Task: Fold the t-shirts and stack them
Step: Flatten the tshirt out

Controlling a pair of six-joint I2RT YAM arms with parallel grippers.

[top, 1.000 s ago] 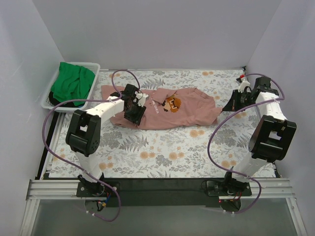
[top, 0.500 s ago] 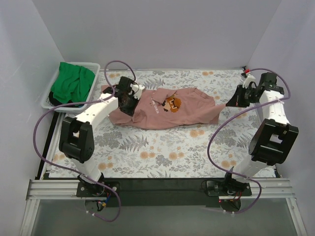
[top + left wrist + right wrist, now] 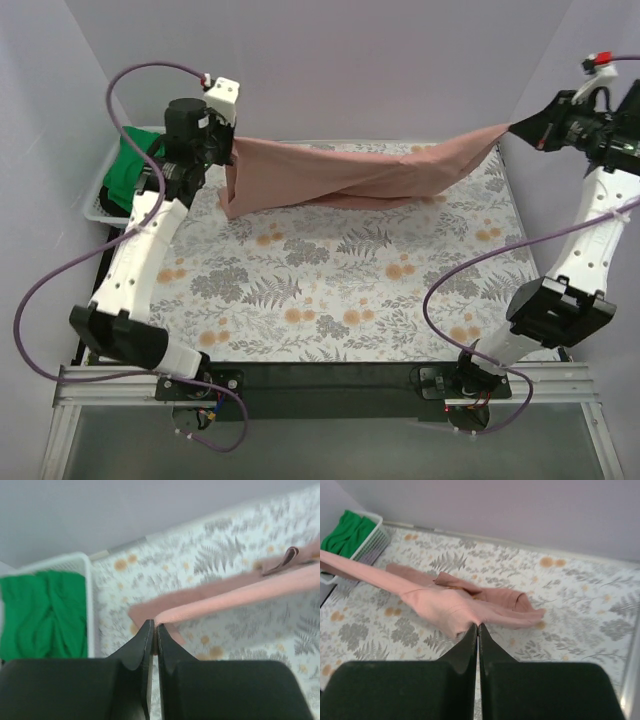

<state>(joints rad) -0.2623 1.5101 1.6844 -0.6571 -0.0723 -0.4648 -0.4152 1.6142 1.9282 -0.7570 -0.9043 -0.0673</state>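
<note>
While the green shirt (image 3: 132, 178) lies in the basket (image 3: 97, 208), the left gripper (image 3: 228, 160) beside it and the right gripper (image 3: 516, 127) far across each pinch the pink shirt (image 3: 350, 175) tight, stretched aloft between them.

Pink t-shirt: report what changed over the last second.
The pink t-shirt lay crumpled on the floral cloth a second ago and now hangs stretched in the air. The left gripper and right gripper, each shut on one end of it, rose and moved apart toward the back. Unchanged: the green t-shirt in the white basket.
</note>
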